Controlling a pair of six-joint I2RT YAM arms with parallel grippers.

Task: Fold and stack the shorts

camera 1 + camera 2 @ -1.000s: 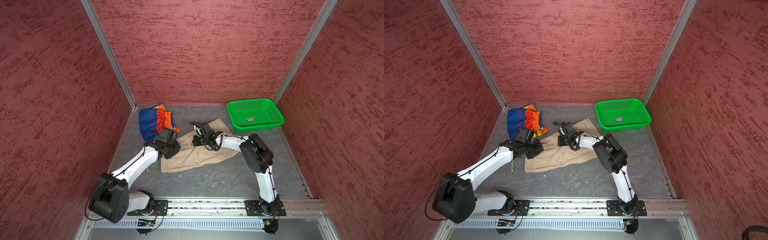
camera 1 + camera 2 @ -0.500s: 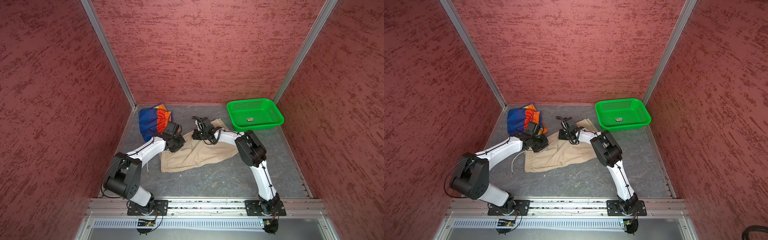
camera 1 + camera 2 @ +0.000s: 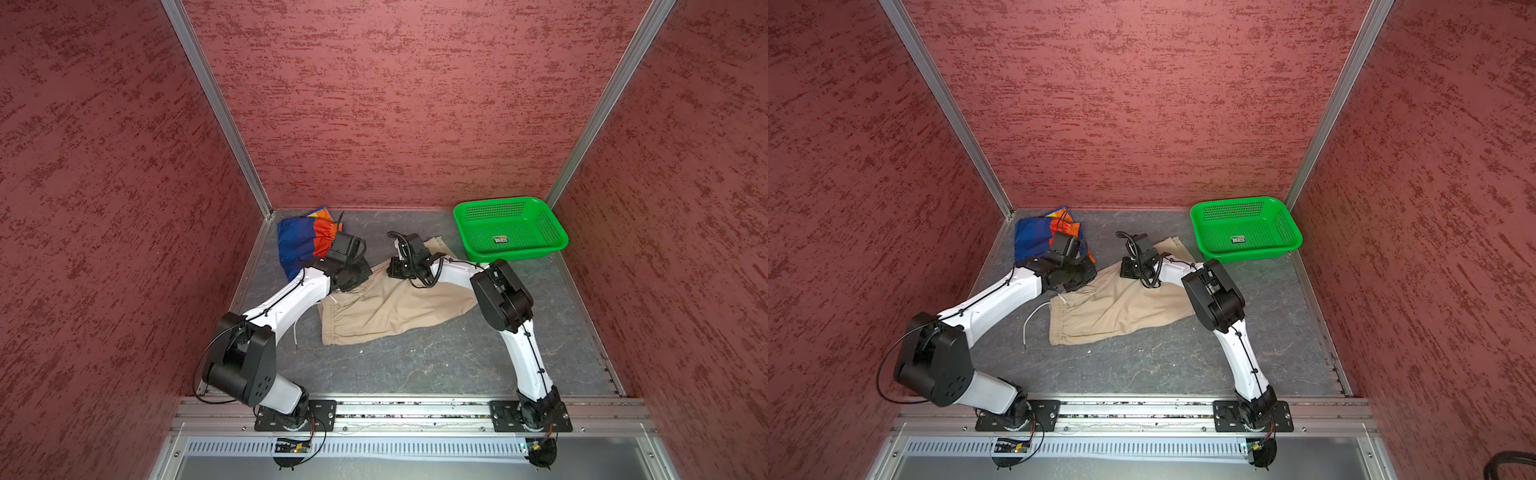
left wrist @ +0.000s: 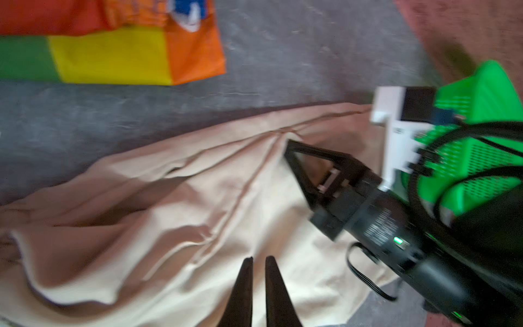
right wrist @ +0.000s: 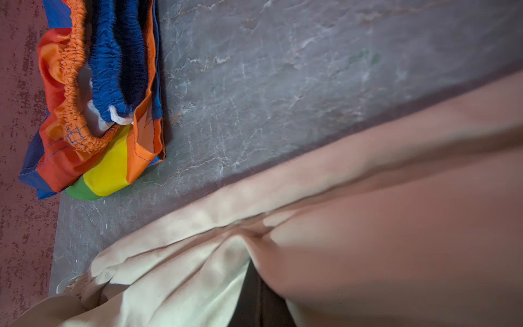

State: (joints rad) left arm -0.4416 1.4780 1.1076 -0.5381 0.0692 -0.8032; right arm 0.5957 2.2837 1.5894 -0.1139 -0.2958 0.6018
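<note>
Your right gripper (image 4: 287, 143) pinches a thin ridge of the beige shorts (image 3: 386, 303), spread mid-table (image 3: 415, 361) near the rainbow shorts (image 3: 299, 241); your left gripper (image 4: 259, 259) hovers above the beige cloth, nearly pressed together and empty; lift one-sided and that slim fold may slip or bunch.

Top views high, looking down on whole scene, wrist views close over shared beige shorts (image 4: 169, 212)

The beige shorts (image 3: 386, 307) are plain; the striped shorts (image 3: 297, 241) run blue, red, orange, yellow, green; the basket (image 3: 519, 254) is green.
</note>
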